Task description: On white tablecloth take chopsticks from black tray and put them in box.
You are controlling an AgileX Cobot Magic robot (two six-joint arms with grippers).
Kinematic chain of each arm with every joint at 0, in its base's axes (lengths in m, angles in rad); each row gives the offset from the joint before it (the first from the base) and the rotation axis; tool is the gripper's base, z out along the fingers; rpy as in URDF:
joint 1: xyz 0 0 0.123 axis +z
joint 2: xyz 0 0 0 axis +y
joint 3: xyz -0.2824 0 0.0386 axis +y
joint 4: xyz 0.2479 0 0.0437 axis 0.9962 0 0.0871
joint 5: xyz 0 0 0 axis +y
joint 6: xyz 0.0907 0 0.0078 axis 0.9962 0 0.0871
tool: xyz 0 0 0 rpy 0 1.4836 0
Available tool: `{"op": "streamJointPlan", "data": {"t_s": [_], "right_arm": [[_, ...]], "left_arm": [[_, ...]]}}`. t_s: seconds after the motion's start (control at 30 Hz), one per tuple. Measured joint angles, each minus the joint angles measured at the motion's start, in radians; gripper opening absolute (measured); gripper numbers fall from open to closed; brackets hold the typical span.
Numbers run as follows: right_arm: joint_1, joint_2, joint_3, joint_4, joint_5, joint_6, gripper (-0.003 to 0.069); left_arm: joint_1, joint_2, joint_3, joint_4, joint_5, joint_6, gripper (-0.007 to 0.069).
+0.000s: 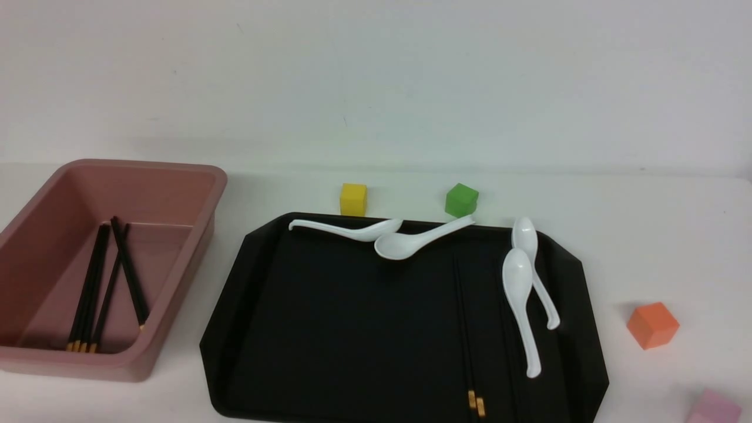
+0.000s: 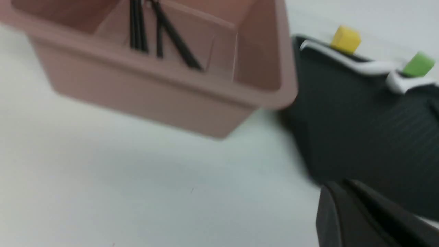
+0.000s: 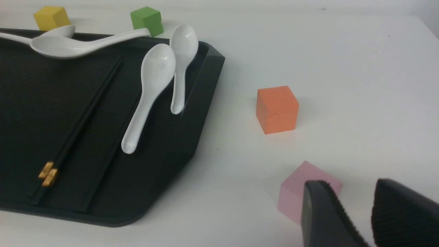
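The black tray (image 1: 329,329) lies mid-table on the white tablecloth (image 1: 646,235). Two black chopsticks (image 1: 465,329) with gold ends lie side by side in its right half; they also show in the right wrist view (image 3: 82,127). The dusty-pink box (image 1: 176,171) stands to the tray's left with several chopsticks (image 1: 94,288) inside. Neither gripper shows in the front view. My left gripper (image 2: 339,183) looks shut and empty, held above the cloth in front of the box (image 2: 154,89) and the tray (image 2: 360,120); this view is blurred. My right gripper (image 3: 353,206) is open and empty, right of the tray (image 3: 34,103).
Several white spoons lie in the tray: two at the far rim (image 1: 411,241) and two on the right side (image 1: 520,299). A yellow cube (image 1: 353,198) and a green cube (image 1: 461,200) sit behind the tray. An orange cube (image 1: 652,324) and a pink cube (image 3: 295,199) sit to its right.
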Motion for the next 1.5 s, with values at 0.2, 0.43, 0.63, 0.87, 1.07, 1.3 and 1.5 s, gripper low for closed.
{"op": "streamJointPlan", "data": {"t_s": [0.2, 0.43, 0.63, 0.87, 1.07, 1.3, 1.5], "right_arm": [[0.0, 0.0, 0.0, 0.0, 0.0, 0.0, 0.0242], [0.0, 0.0, 0.0, 0.0, 0.0, 0.0, 0.0242], [0.0, 0.0, 0.0, 0.0, 0.0, 0.0, 0.0242], [0.0, 0.0, 0.0, 0.0, 0.0, 0.0, 0.0242], [0.0, 0.0, 0.0, 0.0, 0.0, 0.0, 0.0242], [0.0, 0.0, 0.0, 0.0, 0.0, 0.0, 0.0242], [0.0, 0.0, 0.0, 0.0, 0.0, 0.0, 0.0242]], "left_arm": [[0.0, 0.0, 0.014, 0.0, -0.01, -0.003, 0.0006], [0.0, 0.0, 0.015, 0.0, -0.017, -0.003, 0.0012], [0.0, 0.0, 0.015, 0.0, -0.017, -0.003, 0.0019], [0.0, 0.0, 0.015, 0.002, -0.017, -0.003, 0.0027], [0.0, 0.0, 0.015, 0.007, -0.017, -0.003, 0.0033], [0.0, 0.0, 0.015, 0.008, -0.017, -0.003, 0.004], [0.0, 0.0, 0.015, 0.008, -0.017, -0.003, 0.0042]]}}
